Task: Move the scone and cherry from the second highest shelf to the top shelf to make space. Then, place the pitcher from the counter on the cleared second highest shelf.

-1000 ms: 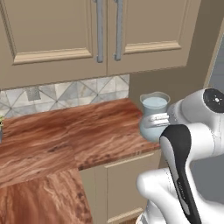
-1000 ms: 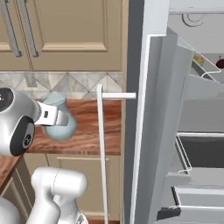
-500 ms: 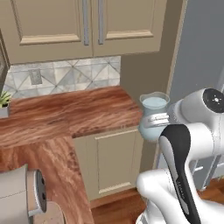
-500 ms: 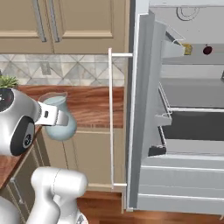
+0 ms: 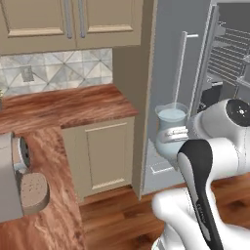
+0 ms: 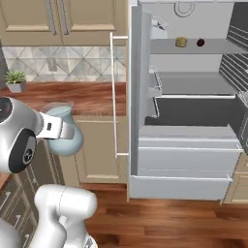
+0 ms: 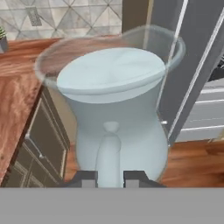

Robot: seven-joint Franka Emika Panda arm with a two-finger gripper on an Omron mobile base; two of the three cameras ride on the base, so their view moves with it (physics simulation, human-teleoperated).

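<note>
Fridge (image 6: 184,160) is the landmark, door swung open w/ tall white handle (image 6: 114,94). Counter (image 6: 92,94) runs just left of fridge, under beige wall cabinets (image 5: 73,19) and tile backsplash (image 5: 58,68); small potted plant (image 6: 15,80) at its far left end. Top shelf (image 6: 193,47) inside fridge carries scone (image 6: 181,42) and cherry (image 6: 200,42), near each other but not touching. Second highest shelf (image 6: 193,83) sits directly below. Pitcher (image 7: 116,109) held in air, off counter, in front of fridge door, upright. Gripper (image 7: 109,177) jaws clamped on pitcher's handle (image 7: 108,153).
</note>
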